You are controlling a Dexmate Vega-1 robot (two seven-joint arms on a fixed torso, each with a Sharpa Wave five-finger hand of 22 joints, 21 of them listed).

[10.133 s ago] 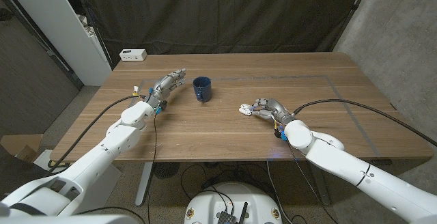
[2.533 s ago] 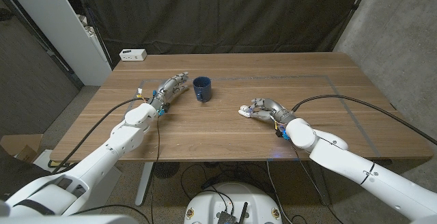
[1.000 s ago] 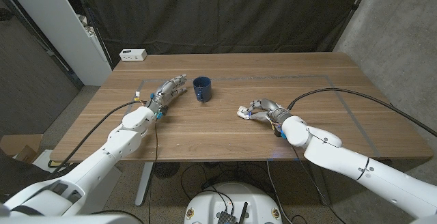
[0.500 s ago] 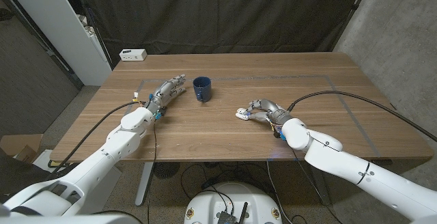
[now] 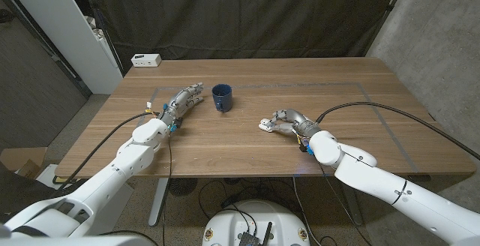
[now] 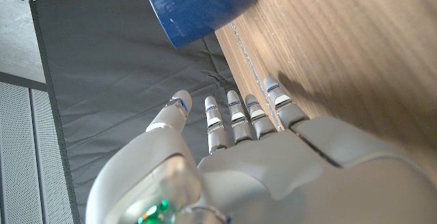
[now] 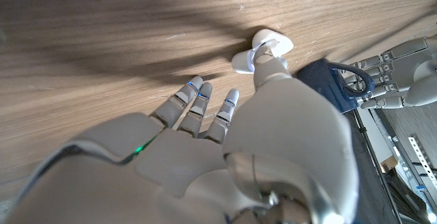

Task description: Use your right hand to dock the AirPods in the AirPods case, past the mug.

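A small white AirPods case (image 5: 264, 124) lies on the wooden table (image 5: 247, 152) right of centre, at the tips of my right hand (image 5: 285, 121). In the right wrist view my right hand (image 7: 225, 149) has its thumb on the white case (image 7: 263, 48), which looks pinched against a finger hidden behind the thumb, while the other fingers reach out over the wood. The dark blue mug (image 5: 221, 97) stands upright to the left of the case, a short gap away. My left hand (image 5: 184, 100) waits left of the mug with its fingers straight and apart, holding nothing.
A white box (image 5: 146, 60) sits at the far left corner of the table. The mug (image 6: 201, 5) is just beyond my left hand (image 6: 239, 156) in the left wrist view. A faint taped rectangle (image 5: 375, 103) marks the tabletop. Black curtains hang behind.
Over the last second my right hand and the white case have crept slightly left, toward the mug. The left hand and the mug have barely moved.
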